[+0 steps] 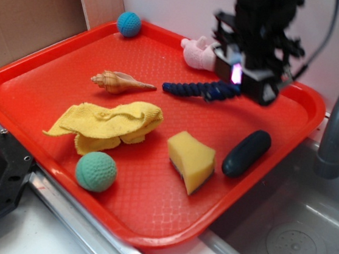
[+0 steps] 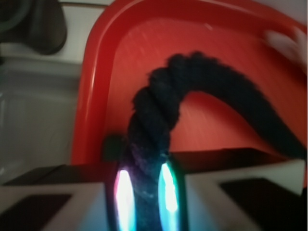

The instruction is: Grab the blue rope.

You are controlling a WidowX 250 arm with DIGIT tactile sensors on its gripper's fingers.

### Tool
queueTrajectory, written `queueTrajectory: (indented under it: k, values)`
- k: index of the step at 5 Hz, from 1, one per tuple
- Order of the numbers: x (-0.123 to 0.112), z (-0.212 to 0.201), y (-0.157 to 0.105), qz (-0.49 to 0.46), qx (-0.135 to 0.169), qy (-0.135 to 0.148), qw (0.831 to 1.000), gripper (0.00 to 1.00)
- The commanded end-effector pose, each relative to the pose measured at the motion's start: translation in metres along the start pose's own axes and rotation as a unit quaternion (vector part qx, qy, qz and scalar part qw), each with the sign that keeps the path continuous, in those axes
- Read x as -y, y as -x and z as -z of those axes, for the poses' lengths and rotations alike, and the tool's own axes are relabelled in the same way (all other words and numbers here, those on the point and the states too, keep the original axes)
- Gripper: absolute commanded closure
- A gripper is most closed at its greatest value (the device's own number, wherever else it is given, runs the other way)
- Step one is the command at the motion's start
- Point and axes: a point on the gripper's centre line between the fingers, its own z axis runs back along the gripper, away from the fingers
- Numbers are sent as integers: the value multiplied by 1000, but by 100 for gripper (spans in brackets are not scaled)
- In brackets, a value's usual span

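The gripper [image 1: 240, 74] has its fingers [image 2: 166, 190] clamped on one end of the blue rope [image 1: 195, 89], toward the back right of the red tray [image 1: 146, 222]. In the wrist view the dark twisted cord [image 2: 159, 120] rises from between the two glowing pads and arches off to the right over the tray floor. Its other end trails leftward, pointing at the seashell [image 1: 120, 83]. A pink plush toy [image 1: 199, 52] lies just behind the rope, and the dark green capsule [image 1: 246, 153] and yellow sponge [image 1: 191, 159] sit nearer the front.
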Motion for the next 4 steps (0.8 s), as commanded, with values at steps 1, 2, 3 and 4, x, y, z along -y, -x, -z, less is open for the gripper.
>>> queueTrajectory:
  k: [1, 2, 3, 4]
  values:
    - [-54, -97, 33, -160, 69, -63, 983, 100]
    - [-77, -124, 47, -178, 73, -91, 977, 100]
    - [-91, -145, 58, -183, 106, -93, 973, 100]
    - [-102, -155, 64, -197, 116, -88, 970, 100]
